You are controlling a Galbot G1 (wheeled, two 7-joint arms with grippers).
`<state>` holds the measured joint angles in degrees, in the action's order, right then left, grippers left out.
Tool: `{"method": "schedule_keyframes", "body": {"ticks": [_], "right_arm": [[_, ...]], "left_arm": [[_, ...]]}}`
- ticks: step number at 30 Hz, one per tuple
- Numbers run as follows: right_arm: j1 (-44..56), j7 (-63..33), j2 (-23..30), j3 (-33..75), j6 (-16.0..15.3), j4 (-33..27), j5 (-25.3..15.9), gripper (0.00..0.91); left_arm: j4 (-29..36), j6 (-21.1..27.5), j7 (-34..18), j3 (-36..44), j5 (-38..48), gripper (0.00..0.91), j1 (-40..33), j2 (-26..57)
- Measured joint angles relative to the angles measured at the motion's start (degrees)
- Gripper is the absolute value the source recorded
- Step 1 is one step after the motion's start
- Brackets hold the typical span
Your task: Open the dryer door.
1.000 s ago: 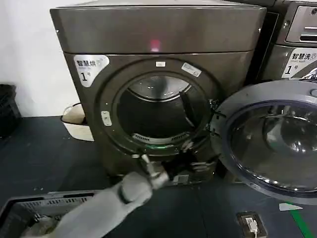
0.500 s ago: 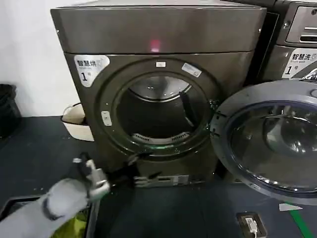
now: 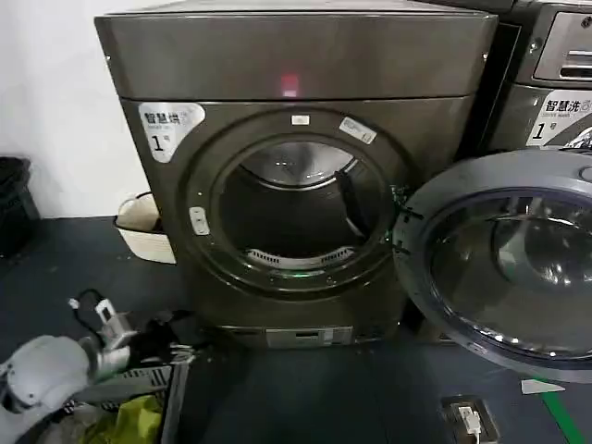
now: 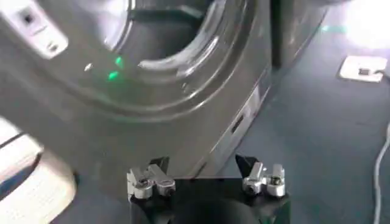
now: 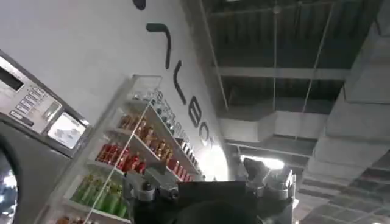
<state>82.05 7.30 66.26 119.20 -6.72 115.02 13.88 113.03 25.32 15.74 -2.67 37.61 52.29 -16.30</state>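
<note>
The grey dryer [image 3: 296, 65] stands in the middle of the head view. Its round glass door [image 3: 504, 264] hangs swung wide to the right, leaving the drum opening [image 3: 296, 213] uncovered. My left gripper [image 3: 185, 338] is low at the left, near the floor, in front of the dryer's lower left corner and apart from it. In the left wrist view the left gripper [image 4: 202, 164] is open and empty, facing the dryer's front panel [image 4: 183, 91]. My right gripper [image 5: 201, 176] is open and empty, pointing up at a ceiling and shelves.
A grey crate [image 3: 139, 379] with clothes lies under my left arm. A white basket [image 3: 143, 231] stands left of the dryer, and a black bin [image 3: 14, 203] farther left. A second machine [image 3: 555, 83] stands behind the open door. A floor socket [image 3: 467, 416] lies at front right.
My left arm has drawn back from the dryer's lower front, moving left and down toward the crate. The door has stayed wide open.
</note>
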Motion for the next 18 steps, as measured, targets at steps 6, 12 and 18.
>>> {"method": "schedule_keyframes", "body": {"ticks": [6, 12, 18], "right_arm": [[-0.8, 0.0, -0.9, -0.5, 0.1, -0.8, -0.4, 0.907], [-1.0, 0.1, -1.1, -0.7, 0.3, -1.6, -0.4, 0.907], [-0.8, 0.2, -1.8, -0.4, 0.3, -1.8, -0.1, 0.907]], "left_arm": [[-1.9, 1.3, 1.0, -0.7, 0.9, 0.907, 2.1, 3.5], [-3.9, 0.0, 5.5, -0.5, -0.7, 0.907, 4.2, 7.9], [-4.9, -1.5, 9.2, 0.0, -4.0, 0.907, 6.5, 13.8]]}}
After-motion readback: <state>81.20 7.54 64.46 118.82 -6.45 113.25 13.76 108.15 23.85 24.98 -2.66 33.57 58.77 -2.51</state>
